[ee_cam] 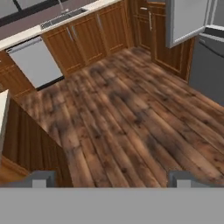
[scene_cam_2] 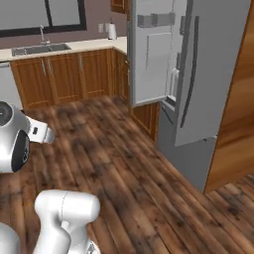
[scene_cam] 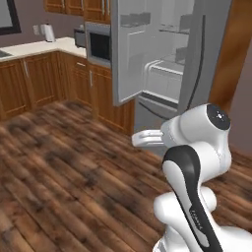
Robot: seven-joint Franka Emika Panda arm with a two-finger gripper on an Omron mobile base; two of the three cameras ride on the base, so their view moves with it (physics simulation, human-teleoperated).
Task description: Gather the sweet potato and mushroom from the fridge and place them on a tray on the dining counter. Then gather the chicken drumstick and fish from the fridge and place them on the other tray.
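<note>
The fridge (scene_cam: 197, 59) stands ahead with its left door (scene_cam: 129, 49) swung open, and white shelves and bins show inside; its right door (scene_cam_2: 208, 74) is also open. No food item or tray is in view: the sweet potato, mushroom, chicken drumstick and fish are out of view. My gripper (ee_cam: 113, 179) is open and empty, hanging over bare wood floor well short of the fridge (ee_cam: 210, 61). A corner of the dining counter (ee_cam: 3, 118), a pale top on a wood base, shows at the left edge of the hand view.
Wood cabinets line the wall, with a sink (scene_cam_2: 39, 49), a dishwasher (ee_cam: 35, 65) and a built-in microwave (scene_cam: 99, 45). A paper towel roll (scene_cam: 48, 33) stands on the wall counter. Wide wood floor (scene_cam_2: 124, 163) lies between me and the fridge.
</note>
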